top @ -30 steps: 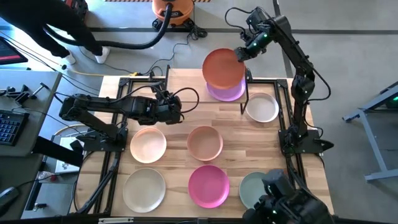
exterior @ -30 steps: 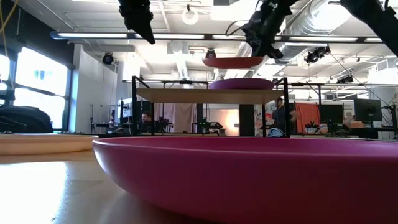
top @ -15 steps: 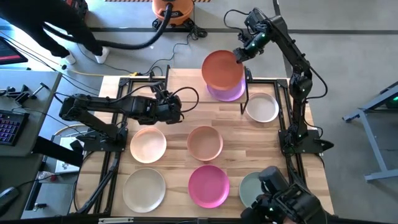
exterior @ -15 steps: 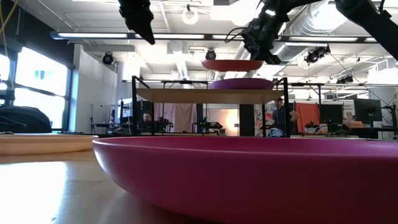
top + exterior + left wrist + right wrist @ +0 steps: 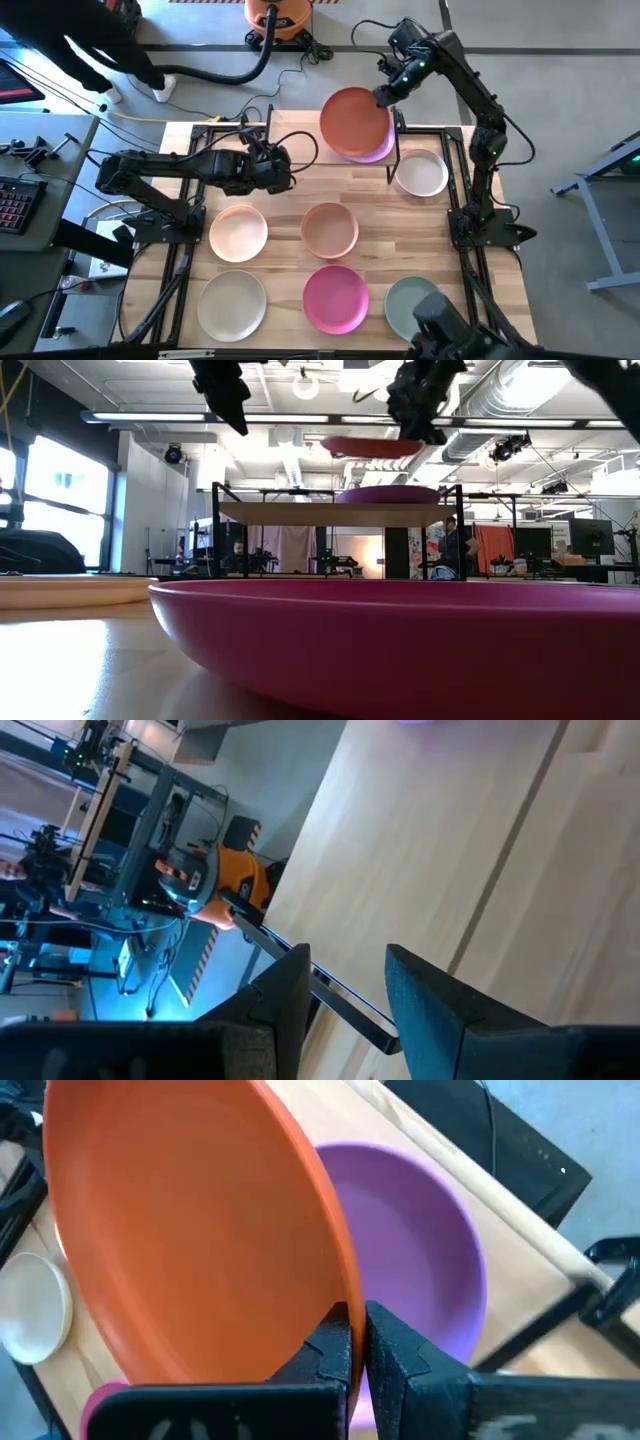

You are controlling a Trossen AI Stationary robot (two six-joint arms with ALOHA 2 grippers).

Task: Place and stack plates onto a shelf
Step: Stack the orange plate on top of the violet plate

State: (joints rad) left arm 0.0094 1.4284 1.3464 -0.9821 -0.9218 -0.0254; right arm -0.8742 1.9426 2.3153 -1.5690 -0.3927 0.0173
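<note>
My right gripper (image 5: 383, 95) is shut on a terracotta plate (image 5: 355, 122), held in the air over the purple plate (image 5: 378, 152). The purple plate lies flat on the right half of the shelf (image 5: 300, 513). The low view shows the terracotta plate (image 5: 372, 447) well above the purple one (image 5: 390, 494). My left gripper (image 5: 290, 170) hovers open and empty by the shelf's left half; its wrist view shows pale wood past the fingers (image 5: 345, 990). My right gripper pinches the terracotta plate's rim (image 5: 335, 1295) between its two fingers (image 5: 400, 1355), one on the plate's upper face and one under it. The fingers slant down from the table's far right. The plate is lifted clear, nearly level, over the purple plate.
Six more plates lie on the tabletop: white (image 5: 420, 173) right of the shelf, cream (image 5: 238, 232) and tan-pink (image 5: 330, 229) in the middle, pale beige (image 5: 232, 304), magenta (image 5: 335, 298) and pale teal (image 5: 410, 300) near the front edge. A person (image 5: 100, 40) stands beyond the far left corner.
My right gripper has carried the terracotta plate a little toward the table's left and slightly upward; the plate stays clear above the purple one. My left gripper has kept still.
</note>
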